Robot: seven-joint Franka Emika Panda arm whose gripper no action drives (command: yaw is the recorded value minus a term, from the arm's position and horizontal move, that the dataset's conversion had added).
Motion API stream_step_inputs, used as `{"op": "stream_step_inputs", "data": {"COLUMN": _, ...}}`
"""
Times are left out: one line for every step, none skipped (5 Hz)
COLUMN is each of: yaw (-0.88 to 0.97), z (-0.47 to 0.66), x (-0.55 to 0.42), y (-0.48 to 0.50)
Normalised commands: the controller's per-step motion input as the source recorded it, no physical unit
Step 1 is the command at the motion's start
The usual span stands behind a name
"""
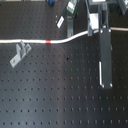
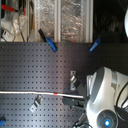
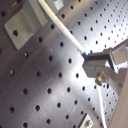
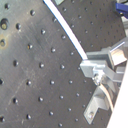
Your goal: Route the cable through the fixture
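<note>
Tool [image 3: 89,59] pinches long thin white cable [image 1: 30,41] | cable lies beside grey metal bracket [image 1: 20,54], not threaded | routing seemingly still ahead on black perforated bench [image 1: 55,95]

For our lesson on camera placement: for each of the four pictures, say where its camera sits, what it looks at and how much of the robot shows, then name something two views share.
First exterior view: overhead, looking down on the perforated board; the end effector holds the cable near a grey bracket.
Second exterior view: high, looking straight down; white arm body fills its right.
First wrist view: close above the board; a fingertip clamps the cable.
Second wrist view: much the same, from another angle.
Shared: both exterior views show the cable's red-orange band.
</note>
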Motion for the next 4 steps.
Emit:
{"op": "stream_step_inputs", "data": {"yaw": 0.0, "z": 0.27, "x": -0.053, "y": -0.397}}
{"op": "stream_step_inputs", "data": {"yaw": -0.09, "z": 0.12, "x": -0.055, "y": -0.262}}
{"op": "stream_step_inputs", "data": {"yaw": 0.0, "z": 0.0, "x": -0.009, "y": 0.12}}
{"op": "stream_step_inputs", "data": {"yaw": 0.07, "z": -0.01, "x": -0.026, "y": 0.319}}
